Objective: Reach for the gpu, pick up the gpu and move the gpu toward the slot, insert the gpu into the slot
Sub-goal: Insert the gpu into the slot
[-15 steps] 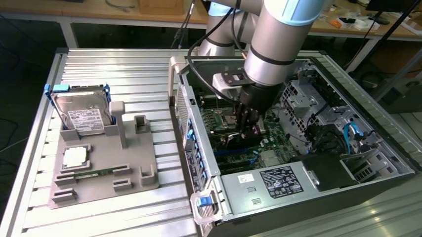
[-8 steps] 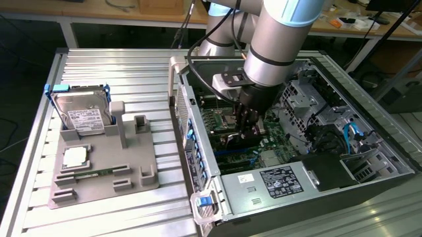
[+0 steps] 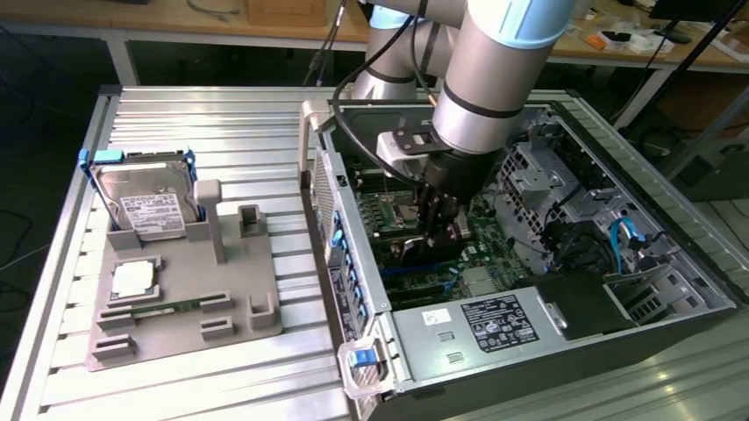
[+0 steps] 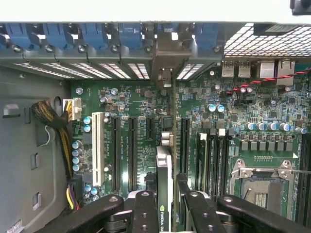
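Note:
Inside the open computer case (image 3: 351, 263), my gripper (image 3: 439, 224) reaches down over the motherboard (image 3: 492, 254). In the wrist view the gpu (image 4: 164, 165) stands edge-on between my two black fingers (image 4: 146, 204), and the gripper (image 4: 166, 196) is shut on it. Its silver bracket (image 4: 165, 60) meets the rear wall of the case among the blue slot clips. The card runs between the black expansion connectors (image 4: 132, 150). The slot is hidden under the card's edge, and I cannot tell how deep the card sits.
A silver hard drive (image 3: 146, 206) stands in a grey fixture plate (image 3: 188, 298) at the exterior view's left, with a small memory stick (image 3: 164, 307) on it. The power supply (image 3: 492, 320), the CPU socket (image 4: 262, 189) and a cable bundle (image 4: 53, 119) crowd the case.

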{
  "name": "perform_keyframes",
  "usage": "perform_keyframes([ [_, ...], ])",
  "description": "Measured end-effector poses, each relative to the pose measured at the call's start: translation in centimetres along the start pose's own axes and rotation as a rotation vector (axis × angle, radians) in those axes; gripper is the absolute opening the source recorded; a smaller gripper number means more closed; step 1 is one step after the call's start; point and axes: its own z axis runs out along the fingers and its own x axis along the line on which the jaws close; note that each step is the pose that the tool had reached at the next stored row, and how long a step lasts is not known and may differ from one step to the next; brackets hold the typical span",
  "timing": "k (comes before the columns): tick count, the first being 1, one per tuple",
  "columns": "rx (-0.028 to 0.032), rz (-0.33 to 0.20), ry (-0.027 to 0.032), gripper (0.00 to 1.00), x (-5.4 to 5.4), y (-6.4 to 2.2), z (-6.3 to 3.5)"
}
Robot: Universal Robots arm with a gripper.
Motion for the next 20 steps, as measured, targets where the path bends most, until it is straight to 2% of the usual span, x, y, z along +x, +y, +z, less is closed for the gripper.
perform_keyframes([
  [5,0.0000,0.000,-0.0020,0.27,0.00,0.00,0.12],
  [11,0.0003,0.000,-0.0147,0.27,-0.06,0.00,0.28],
  [14,0.0003,0.000,-0.0189,0.27,-0.11,-0.01,0.31],
  [20,0.0004,0.000,-0.0206,0.27,-0.12,0.00,0.35],
])
